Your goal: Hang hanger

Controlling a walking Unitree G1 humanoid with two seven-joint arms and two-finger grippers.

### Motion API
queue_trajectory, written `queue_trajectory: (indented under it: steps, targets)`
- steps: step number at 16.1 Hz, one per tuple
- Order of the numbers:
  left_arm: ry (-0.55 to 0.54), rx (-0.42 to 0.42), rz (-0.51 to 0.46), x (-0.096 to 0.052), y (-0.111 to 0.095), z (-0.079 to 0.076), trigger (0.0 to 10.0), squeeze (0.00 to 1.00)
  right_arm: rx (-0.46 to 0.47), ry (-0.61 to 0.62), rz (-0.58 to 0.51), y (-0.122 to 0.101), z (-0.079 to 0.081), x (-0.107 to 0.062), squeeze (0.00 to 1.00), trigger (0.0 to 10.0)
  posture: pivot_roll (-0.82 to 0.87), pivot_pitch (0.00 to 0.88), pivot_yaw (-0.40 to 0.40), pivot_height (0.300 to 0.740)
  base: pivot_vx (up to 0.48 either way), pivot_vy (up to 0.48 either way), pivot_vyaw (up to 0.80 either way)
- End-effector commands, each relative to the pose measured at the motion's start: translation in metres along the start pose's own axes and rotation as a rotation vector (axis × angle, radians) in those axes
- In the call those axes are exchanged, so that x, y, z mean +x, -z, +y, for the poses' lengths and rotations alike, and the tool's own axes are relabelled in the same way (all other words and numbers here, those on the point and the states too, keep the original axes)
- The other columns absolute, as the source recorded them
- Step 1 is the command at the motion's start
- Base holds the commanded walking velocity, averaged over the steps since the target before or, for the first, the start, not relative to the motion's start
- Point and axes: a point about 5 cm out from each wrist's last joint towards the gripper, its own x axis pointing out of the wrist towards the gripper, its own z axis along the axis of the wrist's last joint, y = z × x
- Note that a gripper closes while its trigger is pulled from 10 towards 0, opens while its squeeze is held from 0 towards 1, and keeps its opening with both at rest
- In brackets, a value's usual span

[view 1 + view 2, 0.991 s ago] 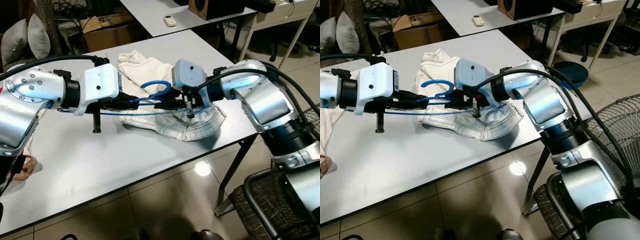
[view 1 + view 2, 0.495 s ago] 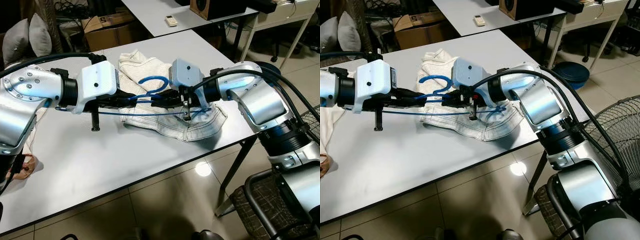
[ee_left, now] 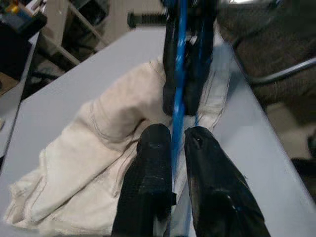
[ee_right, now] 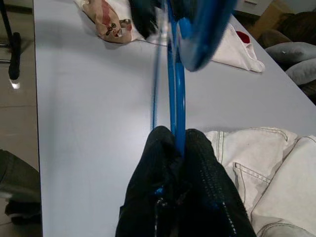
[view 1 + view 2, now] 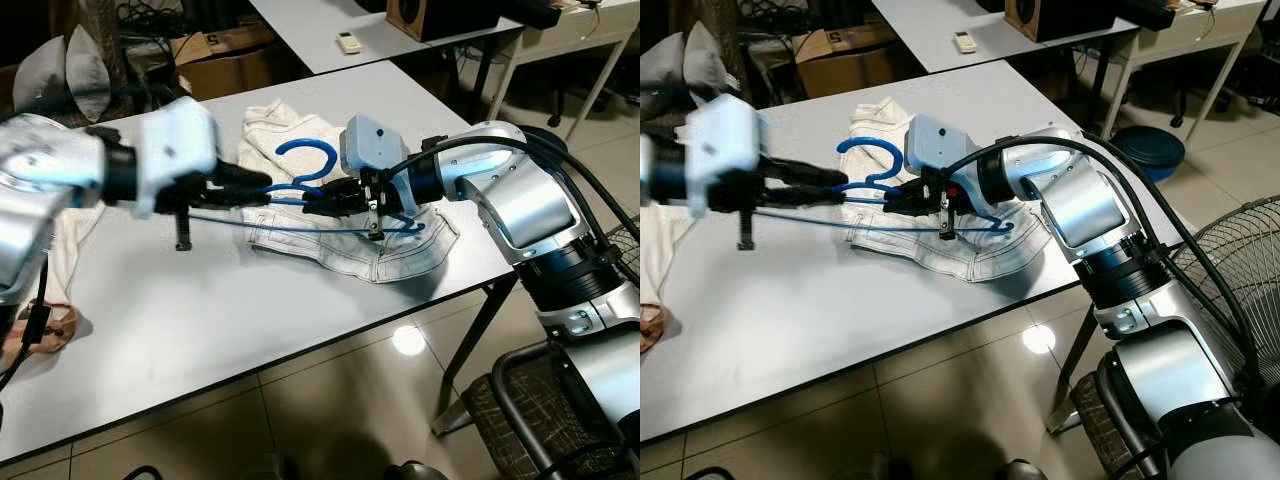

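Observation:
A blue wire hanger (image 5: 300,178) is held just above the white table (image 5: 250,300), its hook (image 5: 872,152) turned up toward the far side. My left gripper (image 5: 262,190) is slightly open around the hanger from the left, its fingers (image 3: 154,163) on either side of the blue wire. From the right, my right gripper (image 5: 318,198) is shut on the same hanger, with its fingertips (image 4: 170,148) clamped on the wire. A cream pair of shorts (image 5: 350,245) lies crumpled on the table under the hanger.
A second cream cloth (image 5: 60,240) and a small patterned item (image 5: 45,330) lie at the table's left end. A fan (image 5: 1240,260) and a mesh chair (image 5: 560,400) stand on my right. Another table with a remote (image 5: 347,41) is behind.
The hanger has turned, so its hook stands higher and further left. The left arm swung and is blurred. The camera shifted slightly.

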Motion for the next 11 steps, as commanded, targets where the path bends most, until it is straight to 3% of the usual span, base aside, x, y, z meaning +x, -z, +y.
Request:
queue_trajectory:
  steps: [1, 4, 5, 6, 9, 11]
  targets:
    - [0.011, -0.038, -0.041, -0.011, 0.0, -0.001, 10.0, 1.0, 0.003, 0.008, -0.019, -0.003, -0.002, -0.006, 0.0, 0.0, -0.07, 0.013, 0.099, 0.74, 0.0, 0.0, 0.0]
    - [0.01, -0.065, -0.066, -0.023, 0.001, -0.001, 10.0, 1.0, 0.015, 0.033, -0.027, -0.004, -0.005, -0.01, 0.0, 0.0, -0.07, 0.004, 0.098, 0.74, 0.0, 0.0, 0.0]
    - [-0.074, -0.09, -0.122, -0.037, 0.0, 0.006, 10.0, 1.0, 0.015, 0.08, -0.055, -0.006, -0.007, -0.013, 0.0, 0.0, -0.07, 0.0, 0.107, 0.74, 0.0, 0.0, 0.0]
    - [-0.089, -0.092, -0.133, -0.039, 0.0, 0.006, 10.0, 1.0, 0.01, 0.092, -0.062, -0.006, -0.007, -0.013, 0.0, 0.0, -0.07, 0.0, 0.107, 0.74, 0.0, 0.0, 0.0]
    - [-0.333, -0.143, -0.156, -0.065, 0.004, 0.014, 10.0, 1.0, 0.009, 0.258, -0.158, -0.019, -0.011, -0.024, 0.0, 0.0, -0.07, 0.007, 0.116, 0.74, 0.0, 0.0, 0.0]
    - [-0.511, -0.175, -0.127, -0.082, 0.011, 0.007, 10.0, 1.0, 0.061, 0.415, -0.232, -0.023, -0.009, -0.033, 0.0, 0.0, -0.07, 0.017, 0.114, 0.74, 0.0, 0.0, 0.0]
